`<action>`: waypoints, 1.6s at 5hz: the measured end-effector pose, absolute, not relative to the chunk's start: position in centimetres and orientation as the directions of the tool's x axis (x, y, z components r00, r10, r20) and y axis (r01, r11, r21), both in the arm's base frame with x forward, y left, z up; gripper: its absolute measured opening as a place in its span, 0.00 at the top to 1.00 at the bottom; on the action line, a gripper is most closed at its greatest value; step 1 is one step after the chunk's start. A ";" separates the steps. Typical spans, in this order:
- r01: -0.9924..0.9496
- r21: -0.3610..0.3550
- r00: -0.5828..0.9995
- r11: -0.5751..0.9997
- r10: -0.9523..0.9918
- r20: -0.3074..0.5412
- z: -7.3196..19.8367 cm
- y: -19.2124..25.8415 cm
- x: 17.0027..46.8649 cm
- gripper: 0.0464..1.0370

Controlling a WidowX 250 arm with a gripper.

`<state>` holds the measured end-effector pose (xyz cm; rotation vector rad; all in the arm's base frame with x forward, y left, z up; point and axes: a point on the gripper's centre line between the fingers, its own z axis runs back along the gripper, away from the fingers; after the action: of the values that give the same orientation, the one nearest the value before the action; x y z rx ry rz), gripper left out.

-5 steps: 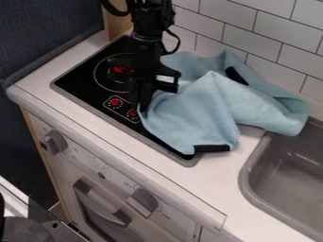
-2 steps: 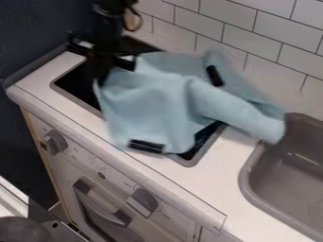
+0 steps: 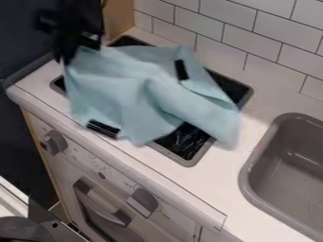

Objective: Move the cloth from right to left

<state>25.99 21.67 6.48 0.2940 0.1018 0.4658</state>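
White table (image 3: 228, 163), blue cloth (image 3: 120, 85) held by one corner
Black, glassy stove top (image 3: 189, 141) lies under most of the cloth, whose soft, matte fabric spreads in broad, loose folds; near the table's left edge, the pincer (image 3: 67, 59) is closed on its upper left corner, likely so the rest can trail leftward. Two short, straight black strips (image 3: 103, 128) stand out against the rumpled weave.

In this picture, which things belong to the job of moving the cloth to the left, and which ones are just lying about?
For the job:
- light blue cloth
- robot arm, with its jaws at the cloth's left corner

Just there:
- black stovetop
- sink
- grey knobs
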 end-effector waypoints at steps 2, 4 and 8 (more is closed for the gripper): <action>-0.382 0.404 0.919 0.831 0.387 0.073 6.9 24.2 26.8 1.00; -0.414 0.341 0.907 0.844 0.413 0.078 4.9 22.8 26.8 0.84; -0.532 0.281 0.847 0.799 0.511 0.149 8.3 21.2 26.8 0.03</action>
<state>26.84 21.24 8.25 0.3213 -0.0667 0.5599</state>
